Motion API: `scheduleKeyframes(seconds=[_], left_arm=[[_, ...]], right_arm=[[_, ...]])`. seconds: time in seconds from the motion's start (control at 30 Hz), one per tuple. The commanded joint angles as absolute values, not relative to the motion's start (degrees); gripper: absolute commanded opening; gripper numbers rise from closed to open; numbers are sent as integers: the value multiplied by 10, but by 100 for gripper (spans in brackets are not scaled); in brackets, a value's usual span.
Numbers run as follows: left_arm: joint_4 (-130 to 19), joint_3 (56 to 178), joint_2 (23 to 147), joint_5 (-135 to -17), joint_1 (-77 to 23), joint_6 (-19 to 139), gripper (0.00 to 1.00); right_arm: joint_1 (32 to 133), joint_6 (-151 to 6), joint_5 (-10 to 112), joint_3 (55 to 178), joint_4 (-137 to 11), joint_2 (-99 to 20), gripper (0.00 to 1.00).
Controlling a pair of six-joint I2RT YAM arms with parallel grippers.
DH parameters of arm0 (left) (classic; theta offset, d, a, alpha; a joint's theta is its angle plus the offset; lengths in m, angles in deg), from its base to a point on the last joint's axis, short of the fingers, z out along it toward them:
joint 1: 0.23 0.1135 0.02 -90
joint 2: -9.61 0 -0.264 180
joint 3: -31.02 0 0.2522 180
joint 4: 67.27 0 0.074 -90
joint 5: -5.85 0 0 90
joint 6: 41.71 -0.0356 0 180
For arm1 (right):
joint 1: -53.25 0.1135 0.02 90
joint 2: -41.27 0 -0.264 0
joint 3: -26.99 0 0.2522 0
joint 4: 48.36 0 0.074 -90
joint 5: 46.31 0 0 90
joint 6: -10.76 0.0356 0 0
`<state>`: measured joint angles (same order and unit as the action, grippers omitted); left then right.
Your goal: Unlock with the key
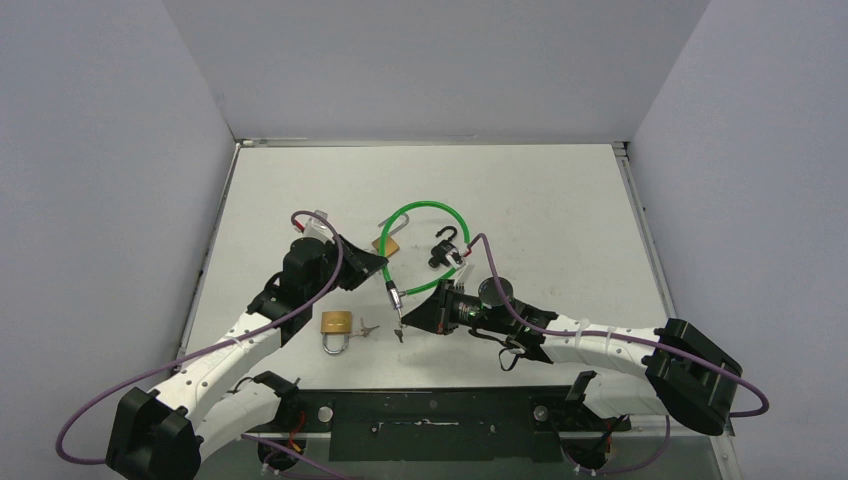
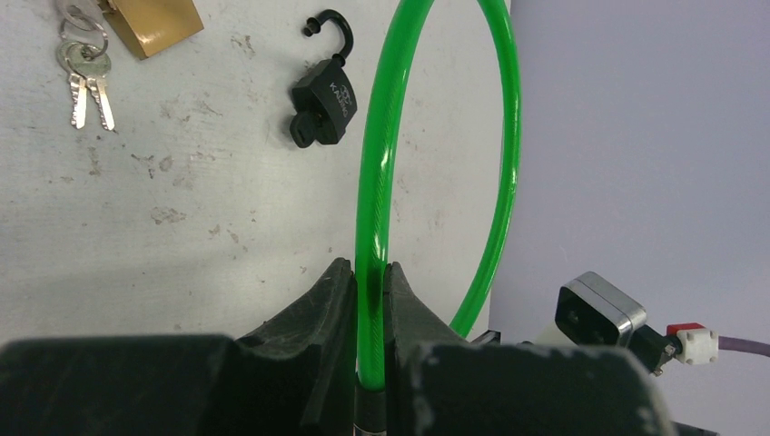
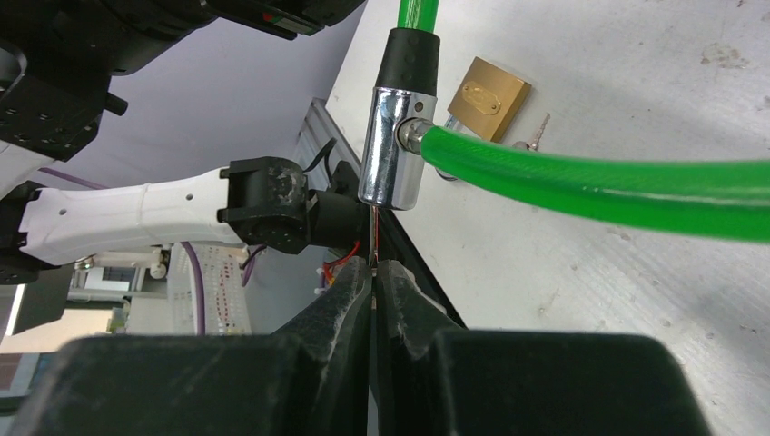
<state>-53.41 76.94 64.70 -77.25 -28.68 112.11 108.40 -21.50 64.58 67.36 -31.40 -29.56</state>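
So here's where you're at: your left gripper [image 2: 370, 272] has its jaws pinched narrow on the green cable [image 2: 377, 182], just above the black collar where the cable runs into the lock barrel. From that grip the cable arcs out over the table [image 1: 560, 200] and curves back round to plug into the side of the chrome barrel [image 3: 390, 145]. So the cable lock is closed in a ring, sitting mid-table between your two arms.

Your right gripper [image 3: 373, 268] is right under the barrel, jaws squeezed nearly together on the key [image 3: 374, 232]. In the right wrist view the thin blade runs straight up from the jaws to the bottom end of the barrel — I can't tell how deep it sits in there.

Other stuff lying around:
- A brass padlock [image 1: 336, 325] lies flat on the table near your left arm, with a small bunch of keys [image 1: 368, 328] just beside it.
- A second brass padlock [image 1: 388, 245] sits next to the left gripper, close to the green loop. The left wrist view shows two keys on a ring hanging off a brass padlock, probably this one.
- A black padlock [image 2: 324, 95] lies inside the loop as seen from above, on the right-arm side — its shackle is hooked open.
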Motion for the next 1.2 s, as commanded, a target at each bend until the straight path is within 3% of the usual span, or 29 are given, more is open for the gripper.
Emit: scheduleKeyframes(seconds=[0.0,0.87,1.17], left_arm=[[-599,777,626,-704,-286,1118,0],[-704,706,590,-676,-284,1259,0],[-811,660,577,-686,-282,1292,0]], right_arm=[[1060,-204,674,703,-269,-290,0],[1051,-156,597,740,-275,-316,0],[1043,-21,607,650,-122,-300,0]])
